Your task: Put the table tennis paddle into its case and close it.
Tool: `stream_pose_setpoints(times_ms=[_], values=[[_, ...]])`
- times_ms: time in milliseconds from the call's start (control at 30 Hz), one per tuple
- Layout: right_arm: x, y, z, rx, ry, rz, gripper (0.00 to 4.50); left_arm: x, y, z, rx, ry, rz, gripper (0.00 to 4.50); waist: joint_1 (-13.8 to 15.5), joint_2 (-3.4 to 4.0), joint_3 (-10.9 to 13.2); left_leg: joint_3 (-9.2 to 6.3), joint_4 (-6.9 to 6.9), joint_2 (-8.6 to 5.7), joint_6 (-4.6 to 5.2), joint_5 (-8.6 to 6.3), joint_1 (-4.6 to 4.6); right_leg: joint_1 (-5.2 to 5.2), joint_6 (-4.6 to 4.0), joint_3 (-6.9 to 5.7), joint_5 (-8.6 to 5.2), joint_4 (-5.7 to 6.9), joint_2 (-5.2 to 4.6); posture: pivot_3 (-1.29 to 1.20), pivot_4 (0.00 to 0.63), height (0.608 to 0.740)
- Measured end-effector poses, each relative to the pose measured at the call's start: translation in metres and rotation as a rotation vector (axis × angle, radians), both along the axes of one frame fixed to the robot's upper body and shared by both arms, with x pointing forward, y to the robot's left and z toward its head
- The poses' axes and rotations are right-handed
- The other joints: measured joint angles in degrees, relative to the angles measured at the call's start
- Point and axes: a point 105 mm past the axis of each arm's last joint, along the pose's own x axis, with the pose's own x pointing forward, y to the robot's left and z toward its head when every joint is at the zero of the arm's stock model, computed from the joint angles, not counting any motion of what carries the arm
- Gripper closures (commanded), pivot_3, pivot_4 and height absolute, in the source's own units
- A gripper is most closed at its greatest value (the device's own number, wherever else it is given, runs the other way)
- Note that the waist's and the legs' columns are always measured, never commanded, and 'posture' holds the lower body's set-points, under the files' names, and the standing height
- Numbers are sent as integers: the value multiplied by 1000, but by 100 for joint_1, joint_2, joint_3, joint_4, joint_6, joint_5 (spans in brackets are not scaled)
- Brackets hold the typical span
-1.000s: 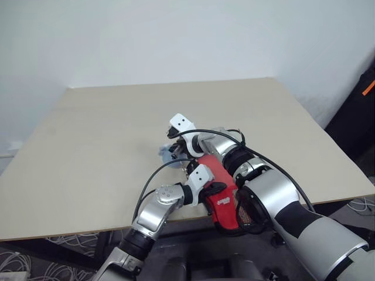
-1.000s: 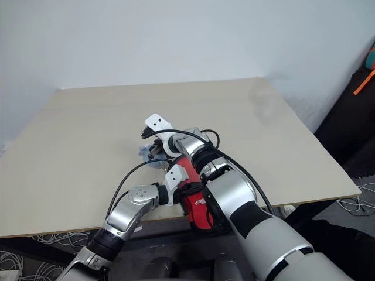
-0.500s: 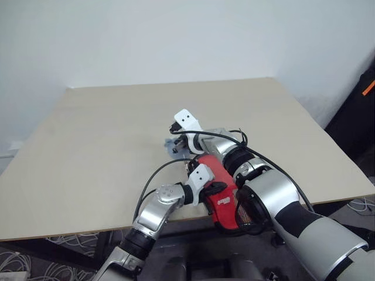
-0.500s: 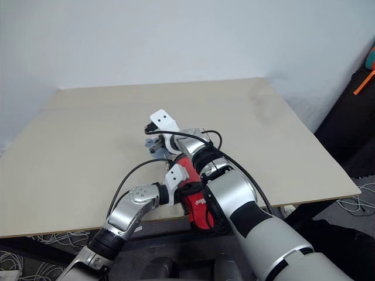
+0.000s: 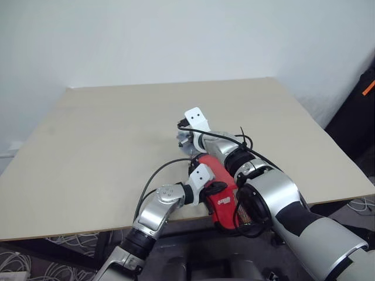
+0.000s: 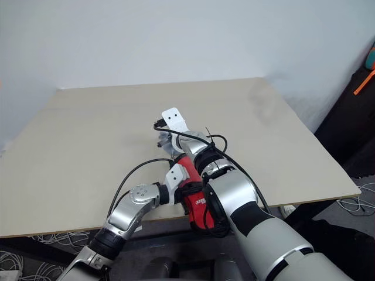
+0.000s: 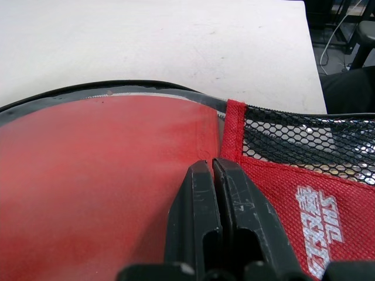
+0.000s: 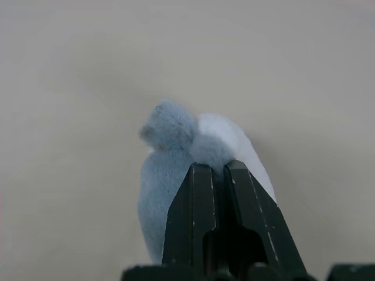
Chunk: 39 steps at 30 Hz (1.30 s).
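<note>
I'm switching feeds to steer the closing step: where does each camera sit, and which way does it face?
Left and right eye views: on the head, looking forward and down over both arms at the table and the case at its near edge.
Left wrist view: on the left wrist, along the shut left end effector pressed onto the case.
Right wrist view: on the right wrist, along the right end effector, shut on a blue-grey lump.
Shared: head views and left wrist view show the case.

1 case, 1 blue-grey lump, 1 table.
</note>
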Motion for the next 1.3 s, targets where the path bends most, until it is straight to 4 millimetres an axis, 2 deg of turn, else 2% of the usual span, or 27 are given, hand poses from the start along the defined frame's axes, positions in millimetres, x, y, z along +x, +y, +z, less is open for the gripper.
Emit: stream_pose_setpoints(times_ms=[400, 767, 1067, 1300], values=[[8, -15, -2, 22, 1, -168, 4455, 0, 0, 0, 0, 3, 1, 4500, 0, 0, 0, 0, 0, 0, 0, 0, 0, 0, 0, 0, 0, 0, 0, 0, 0, 740], [14, -39, -7, -1, 31, -356, 4455, 2, -1, 0, 1, 5, -2, 4500, 0, 1, -1, 0, -1, 0, 1, 0, 0, 1, 0, 1, 0, 0, 0, 0, 0, 740], [14, -40, -8, 8, 53, -357, 4455, 6, -2, -1, -9, 12, 17, 4500, 0, 2, -2, 0, -1, 0, 1, 0, 7, 11, 0, 1, 0, -3, 0, 0, 0, 740], [11, -33, -8, 22, 68, -289, 4455, 13, -3, -3, -20, 7, 48, 4500, 2, 3, -3, -1, 1, -1, 2, 1, 20, 26, 2, 0, -1, -3, 0, 0, 0, 740]])
